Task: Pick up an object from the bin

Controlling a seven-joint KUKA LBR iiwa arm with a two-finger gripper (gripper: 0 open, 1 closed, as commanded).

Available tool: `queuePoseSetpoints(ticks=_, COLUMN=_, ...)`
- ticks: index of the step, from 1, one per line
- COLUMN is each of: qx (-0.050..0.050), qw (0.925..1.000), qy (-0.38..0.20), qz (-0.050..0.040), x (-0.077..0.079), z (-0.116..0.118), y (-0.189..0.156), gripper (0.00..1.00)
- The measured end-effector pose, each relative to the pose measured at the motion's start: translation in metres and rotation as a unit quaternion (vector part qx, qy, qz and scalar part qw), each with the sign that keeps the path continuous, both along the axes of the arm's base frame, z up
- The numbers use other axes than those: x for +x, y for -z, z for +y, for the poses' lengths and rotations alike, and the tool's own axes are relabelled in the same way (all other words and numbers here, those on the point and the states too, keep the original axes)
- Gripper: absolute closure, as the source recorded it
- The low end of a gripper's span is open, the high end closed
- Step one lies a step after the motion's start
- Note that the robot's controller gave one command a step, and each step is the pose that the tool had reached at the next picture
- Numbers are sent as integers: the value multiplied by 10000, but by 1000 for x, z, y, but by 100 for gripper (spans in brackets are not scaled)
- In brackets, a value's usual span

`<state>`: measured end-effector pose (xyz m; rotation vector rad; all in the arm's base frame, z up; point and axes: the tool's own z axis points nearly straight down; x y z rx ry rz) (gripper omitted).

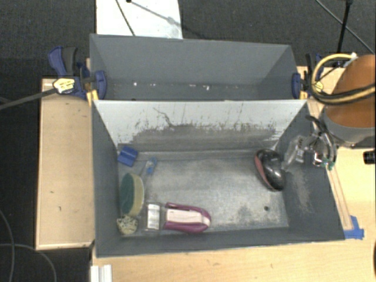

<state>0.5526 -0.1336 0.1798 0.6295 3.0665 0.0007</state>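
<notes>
My gripper (298, 151) hangs over the bin's right slope, reaching in from the right. Just below and left of it lies a dark glossy oval thing (269, 169) with a reddish edge, at the right end of the bin floor. The gripper's tip is right by this thing's upper right end. I cannot tell whether they touch.
Along the left side of the floor lie a small blue block (127, 155), a blue-handled brush (148, 167), a green and yellow oval sponge (131, 194) and a speckled lump (126, 224). At the front left lies a purple and white tube (185, 218) with a silver cap.
</notes>
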Motion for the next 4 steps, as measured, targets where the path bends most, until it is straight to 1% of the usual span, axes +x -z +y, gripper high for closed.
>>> queuePoseSetpoints(ticks=1, qx=6, qw=10000, qy=-15, qz=41, x=-2, z=0, y=5, gripper=0)
queuePoseSetpoints(ticks=2, qx=5, qw=9953, qy=966, qz=15, x=-16, z=-7, y=93, gripper=0)
queuePoseSetpoints(ticks=3, qx=4, qw=9956, qy=938, qz=35, x=-17, z=-7, y=93, gripper=100)
queuePoseSetpoints(ticks=4, qx=8, qw=9957, qy=924, qz=39, x=-17, z=-6, y=93, gripper=0)
